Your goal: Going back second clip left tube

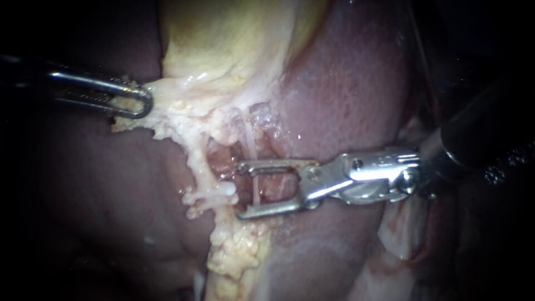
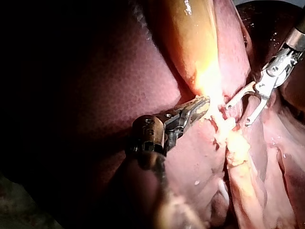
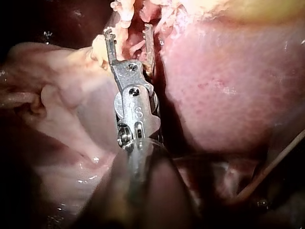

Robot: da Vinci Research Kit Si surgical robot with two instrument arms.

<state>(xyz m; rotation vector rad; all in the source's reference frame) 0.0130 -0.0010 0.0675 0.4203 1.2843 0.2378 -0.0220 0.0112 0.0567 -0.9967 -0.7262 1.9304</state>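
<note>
left tool [image 1: 142, 103] clamped on fatty tissue [image 1: 167, 120] at gallbladder [image 1: 223, 39] edge; right tool [image 1: 241, 190] jaws apart, gripping nothing, straddling thin pale tube [image 1: 255, 187] beside liver [image 1: 345, 83]; can't tell which tube it is

Surgical bench: bare liver [image 1: 345, 83] and gallbladder [image 1: 223, 39], close light, dark surround; steel left instrument [image 1: 146, 103] and right instrument [image 1: 241, 189] in the field.

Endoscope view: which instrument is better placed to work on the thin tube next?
The right instrument, probably: its open jaws straddle the thin tube; the left instrument is shut on pale tissue.
</note>
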